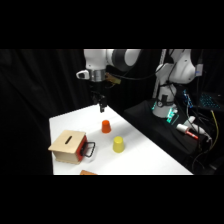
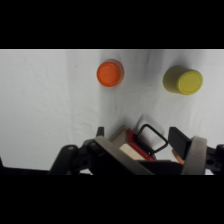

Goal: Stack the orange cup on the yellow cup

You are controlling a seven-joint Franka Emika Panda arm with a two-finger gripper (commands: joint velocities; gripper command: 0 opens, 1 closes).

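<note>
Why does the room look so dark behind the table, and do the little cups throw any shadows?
Side view: black curtains surround the lit white table, so only it looks bright; the whole picture is soft. The orange cup and yellow cup show only faint shadows. Wrist view: a grey shadow falls on the table above and below the orange cup; the yellow cup is blurred at its edges.

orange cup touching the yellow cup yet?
Apart. The wrist view shows bare table between the orange cup and the yellow cup; the side view shows the same gap.
</note>
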